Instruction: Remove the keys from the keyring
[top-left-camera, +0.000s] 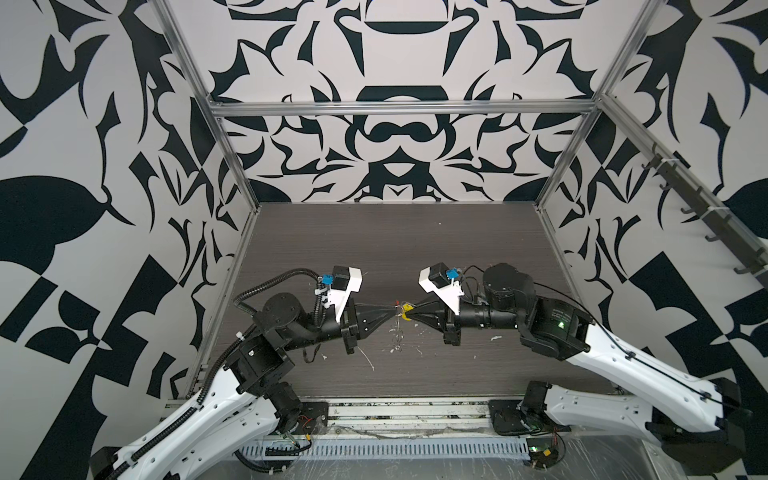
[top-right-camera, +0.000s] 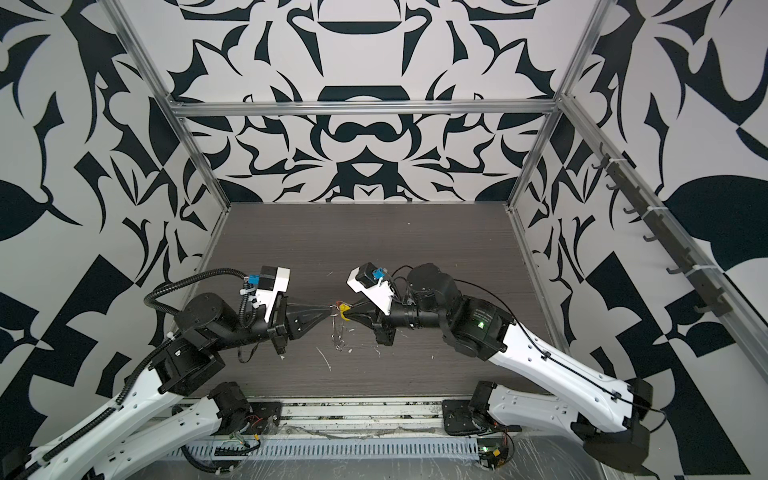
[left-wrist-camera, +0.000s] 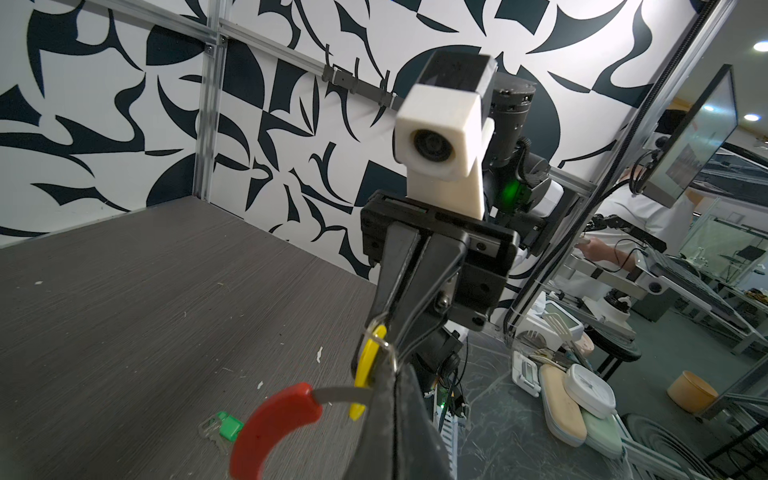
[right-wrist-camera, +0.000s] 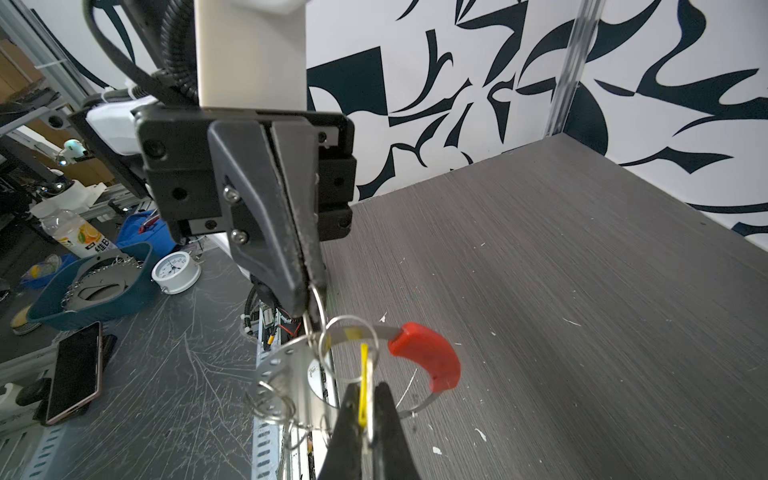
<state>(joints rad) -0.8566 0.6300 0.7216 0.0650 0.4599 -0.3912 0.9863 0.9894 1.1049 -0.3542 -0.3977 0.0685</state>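
Note:
Both grippers meet tip to tip above the middle of the dark table (top-left-camera: 374, 249). My left gripper (left-wrist-camera: 392, 374) is shut on the grey band of the keyring (left-wrist-camera: 340, 395), next to its red sleeve (left-wrist-camera: 274, 428). My right gripper (right-wrist-camera: 365, 390) is shut on the yellow-tagged key (right-wrist-camera: 364, 374). A small split ring (right-wrist-camera: 353, 349) at that tag loops round the band. The hoop's perforated silver stretch (right-wrist-camera: 282, 374) hangs below with more small rings. The green-tagged key (left-wrist-camera: 226, 426) lies alone on the table. In both top views the yellow tag (top-left-camera: 407, 308) (top-right-camera: 343, 308) shows between the fingertips.
White scraps (top-left-camera: 370, 361) litter the table below the grippers. Patterned walls and an aluminium frame (top-left-camera: 399, 109) close in three sides. A hook rail (top-left-camera: 706, 216) runs along the right wall. Beyond the front edge lie a phone (right-wrist-camera: 75, 374), a clock (right-wrist-camera: 174, 270) and a blue basket (right-wrist-camera: 95, 286).

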